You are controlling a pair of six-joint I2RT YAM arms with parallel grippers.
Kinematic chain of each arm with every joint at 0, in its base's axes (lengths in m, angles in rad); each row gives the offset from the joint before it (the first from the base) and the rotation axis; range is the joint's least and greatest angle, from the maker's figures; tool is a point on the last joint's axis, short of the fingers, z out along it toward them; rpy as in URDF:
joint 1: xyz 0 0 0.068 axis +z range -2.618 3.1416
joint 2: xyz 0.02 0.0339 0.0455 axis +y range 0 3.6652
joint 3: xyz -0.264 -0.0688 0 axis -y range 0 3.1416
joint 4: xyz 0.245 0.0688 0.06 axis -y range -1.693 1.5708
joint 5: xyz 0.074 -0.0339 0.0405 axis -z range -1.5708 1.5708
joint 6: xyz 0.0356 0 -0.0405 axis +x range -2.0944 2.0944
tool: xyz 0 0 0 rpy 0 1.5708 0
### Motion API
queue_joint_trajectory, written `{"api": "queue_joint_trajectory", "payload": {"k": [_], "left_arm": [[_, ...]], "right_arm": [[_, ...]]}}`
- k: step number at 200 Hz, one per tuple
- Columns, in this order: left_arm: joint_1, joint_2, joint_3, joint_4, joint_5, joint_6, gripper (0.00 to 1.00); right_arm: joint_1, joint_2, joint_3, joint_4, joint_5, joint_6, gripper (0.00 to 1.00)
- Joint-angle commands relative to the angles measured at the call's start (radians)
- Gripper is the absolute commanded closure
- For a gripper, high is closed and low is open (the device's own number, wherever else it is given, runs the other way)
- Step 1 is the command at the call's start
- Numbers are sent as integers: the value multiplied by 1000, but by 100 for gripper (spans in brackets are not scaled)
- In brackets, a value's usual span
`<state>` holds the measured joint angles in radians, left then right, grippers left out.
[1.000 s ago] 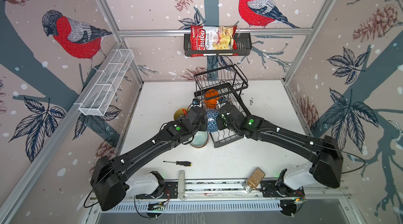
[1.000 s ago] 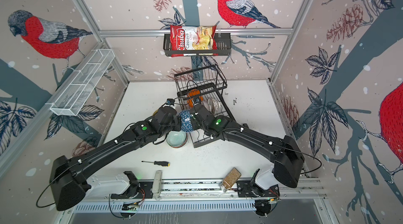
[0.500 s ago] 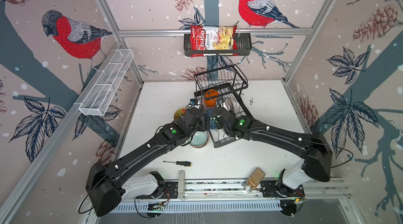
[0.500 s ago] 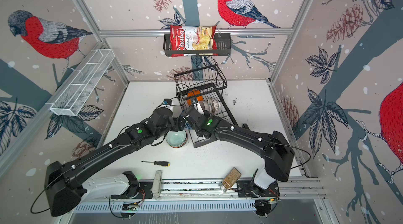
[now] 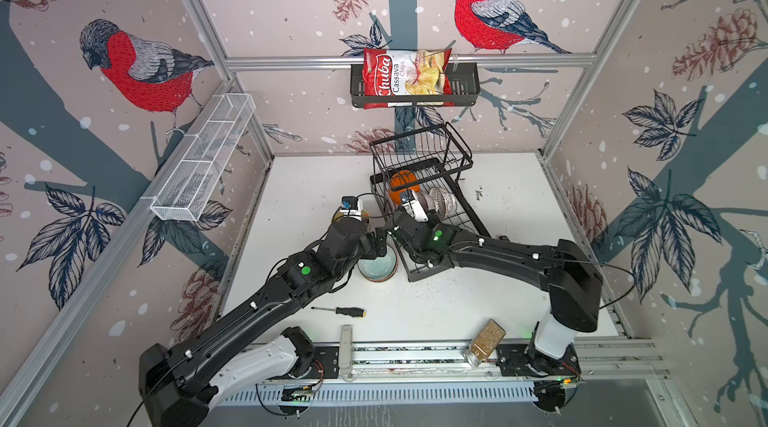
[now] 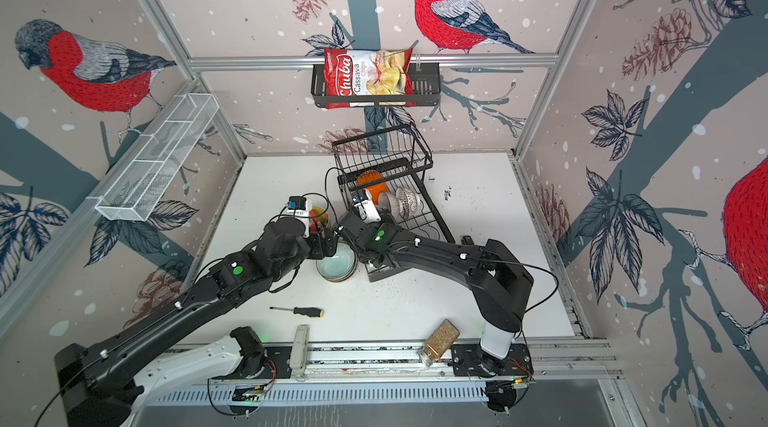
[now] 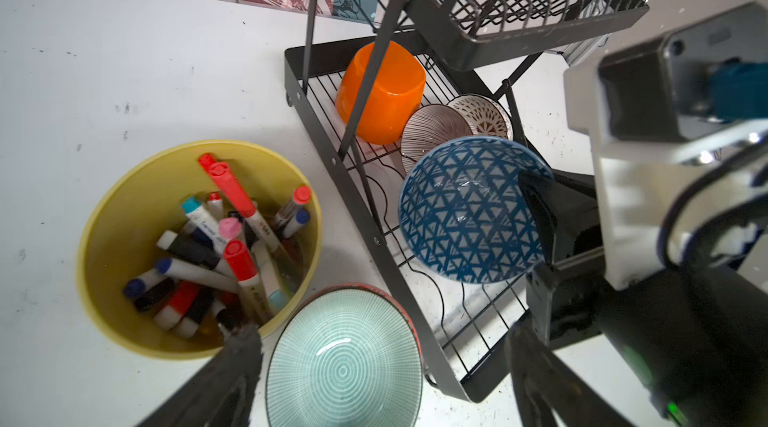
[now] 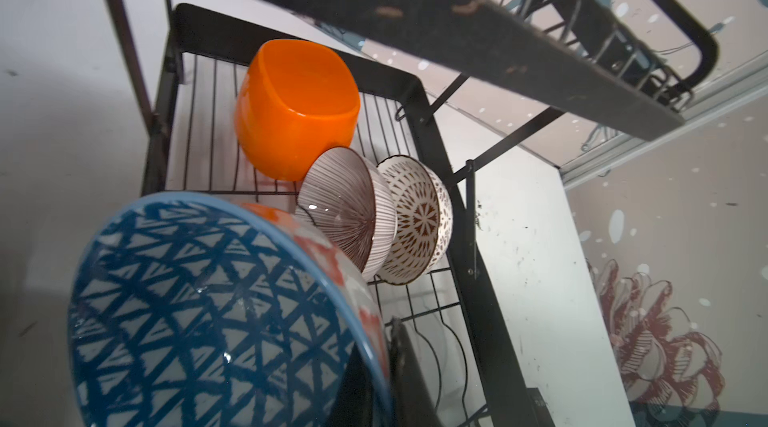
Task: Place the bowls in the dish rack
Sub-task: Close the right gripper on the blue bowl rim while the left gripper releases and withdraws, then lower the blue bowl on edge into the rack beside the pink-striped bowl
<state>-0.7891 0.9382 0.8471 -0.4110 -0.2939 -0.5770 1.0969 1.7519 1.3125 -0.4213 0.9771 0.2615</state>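
- Bowls already racked: three are seen in the lower tray of the dish rack (image 7: 353, 200).
- The orange bowl (image 7: 380, 92) is tipped on its side at the far end, under the upper basket.
- The pink-striped bowl (image 7: 432, 129) and the lattice bowl (image 7: 482, 115) are stood on edge just beside it, nested one against the other.
- The blue-patterned bowl (image 7: 469, 208) is held on edge over the near half of the same tray, just beside the pink-striped one. Its red-orange outside is seen in the right wrist view. Contact with the wires cannot be told.
- The right gripper (image 7: 540, 213) is clamped on that bowl's rim, with one finger inside and the other hidden behind the wall.
- The teal bowl (image 5: 377, 267) is not racked. It is sat upright on the table (image 5: 478, 300), touching or just beside the rack's near-left corner.
- The left gripper (image 7: 384, 331) is spread wide with nothing gripped. It is hung above the teal bowl, with a finger seen to either side of it in the left wrist view.
- A yellow cup (image 7: 199, 246) full of markers is stood just beside the teal bowl and the rack's left rail.
- A screwdriver (image 5: 338, 311) is laid on the table, nearer the arm bases.
- A jar (image 5: 486, 339) is laid across the front rail.
- A chips bag (image 5: 405, 77) is sat in the black wall basket (image 5: 465, 84) on the back wall.
- A white mesh shelf (image 5: 203, 159) is fixed to the left wall.
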Motion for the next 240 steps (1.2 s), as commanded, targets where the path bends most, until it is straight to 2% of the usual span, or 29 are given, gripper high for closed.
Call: {"api": "queue_joint_trajectory", "payload": {"k": [1,81,240], "left_arm": [[5,-23,-6,70,-13,-15,8],[25,-94,-36,61,-24,-20,7],[57,-183,-103,72,-63,-13,4]], "right_arm": [[3,15,-5,59,111,-62,100],[-7,109,19,173,147,-169,100],[-65,238,75,289,177,-218,100]]}}
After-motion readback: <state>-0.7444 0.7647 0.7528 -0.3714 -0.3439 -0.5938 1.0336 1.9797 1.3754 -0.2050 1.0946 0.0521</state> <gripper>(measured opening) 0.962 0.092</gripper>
